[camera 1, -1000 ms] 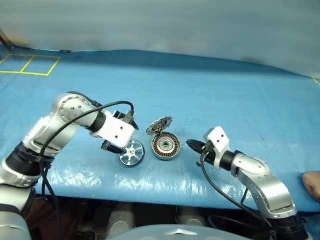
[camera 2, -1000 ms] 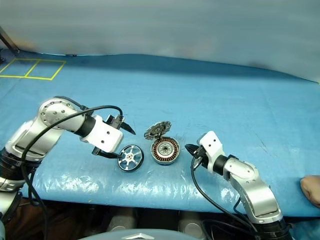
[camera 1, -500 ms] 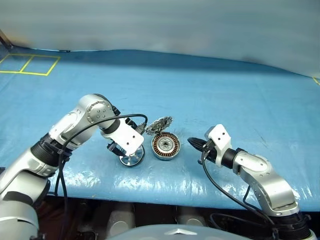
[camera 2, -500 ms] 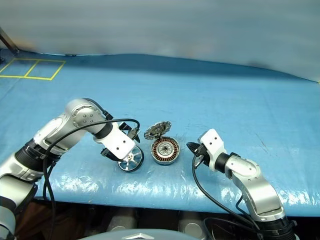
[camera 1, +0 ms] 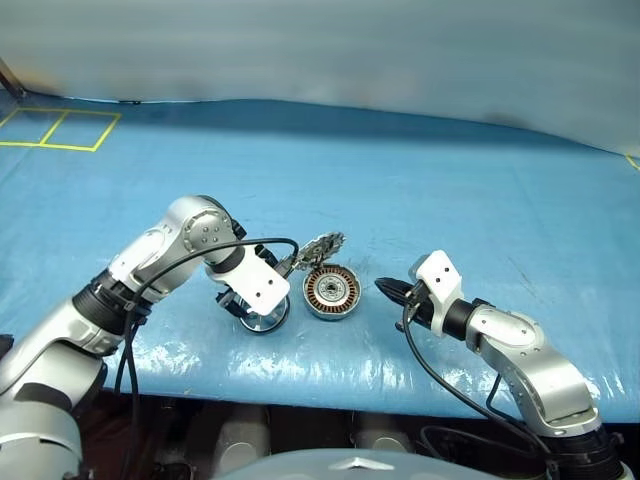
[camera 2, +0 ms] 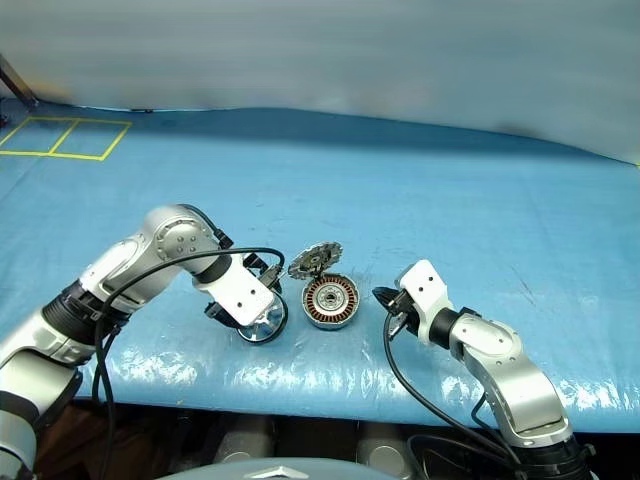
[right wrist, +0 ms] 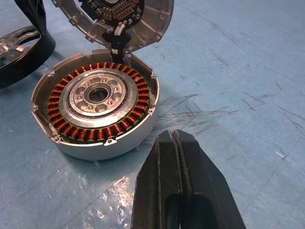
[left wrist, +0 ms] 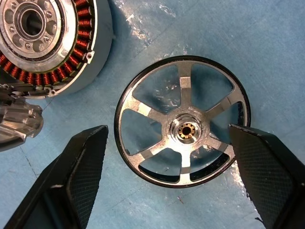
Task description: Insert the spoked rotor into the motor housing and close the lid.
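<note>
Tarpaulin, blue and creased, covers the whole bench in front of me, with yellow taped squares off at its far left corner. On it, near the front edge, sits the motor housing, mouth up, its copper windings ringing a dark centre, and the lid stands raised on its hinge at the far side of the rim. Just beside the housing, on its left and apart from it, lies the spoked rotor, flat on the sheet. My left gripper hangs straight over that wheel with its fingers spread wide, one to each side of the black ring and neither one touching it. My right gripper waits near the housing's right side, fingers pressed together, pinching nothing. I judge I am at the very first step, the pick-up of the rotor: nothing is seated and the lid is still up. Next I would need to sink the left fingers around the rim, squeeze across the ring, lift level and carry it over the windings. I can read no brand, label or writing on any part.
</note>
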